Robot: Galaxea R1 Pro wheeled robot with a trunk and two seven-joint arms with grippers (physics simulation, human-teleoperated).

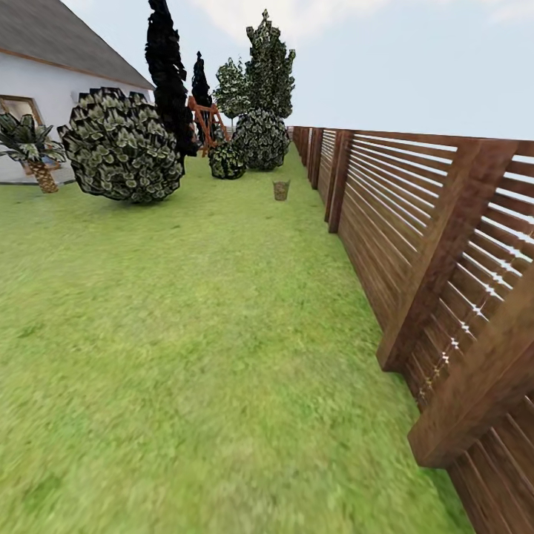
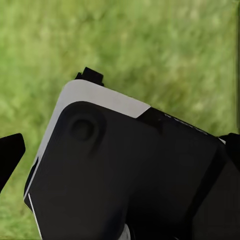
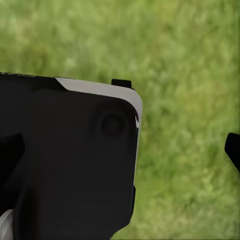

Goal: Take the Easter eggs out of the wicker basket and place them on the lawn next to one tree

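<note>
One basket is standing far off on the lawn, near the fence on the right; any eggs inside are too small to count from here. Judging by its open weave, it is looking light and stiff, best left standing while each egg, likely smooth and light, is being pinched across its middle. Three round bushes are showing, one on the left and two near the middle. Whether either wrist's tool is released or clenched, I cannot tell

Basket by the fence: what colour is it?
Brown-tan; the wicker basket shows best in the head view, far off on the lawn.
</note>
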